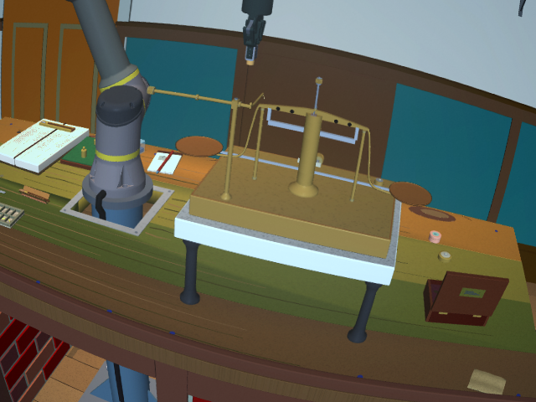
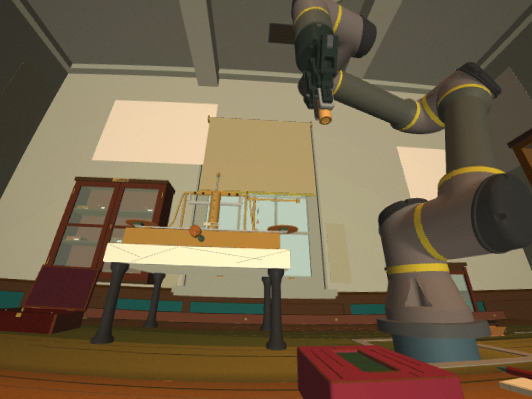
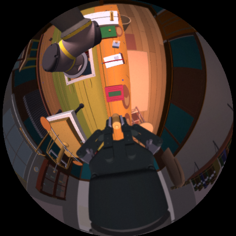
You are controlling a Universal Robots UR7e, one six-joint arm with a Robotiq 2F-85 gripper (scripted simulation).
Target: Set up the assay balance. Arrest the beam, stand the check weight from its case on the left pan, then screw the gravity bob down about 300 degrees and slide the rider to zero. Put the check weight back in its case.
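My gripper [image 1: 250, 58] [image 2: 323, 114] [image 3: 116, 123] hangs high above the bench, pointing down, behind the left end of the assay balance [image 1: 311, 130]. The brass check weight [image 1: 250, 62] [image 2: 325, 119] [image 3: 116, 126], a small cylinder, is held between its closed fingers. The left pan [image 1: 198, 146] sits well below, at the back left of the balance's base; the right pan [image 1: 410, 193] hangs past the base's right edge. The red weight case [image 2: 375, 373] [image 3: 114, 93] lies open on the bench, its green-lined recess showing. The gravity bob [image 1: 318, 81] tops the thin rod above the column.
Behind the balance runs a wall of dark wood and teal panels. The balance stands on a white slab [image 1: 285, 242] with black legs. The arm's base [image 1: 117, 173] rises left of it. A brown box [image 1: 465, 298], a notepad [image 1: 164, 162] and an open ledger [image 1: 41, 145] lie on the bench.
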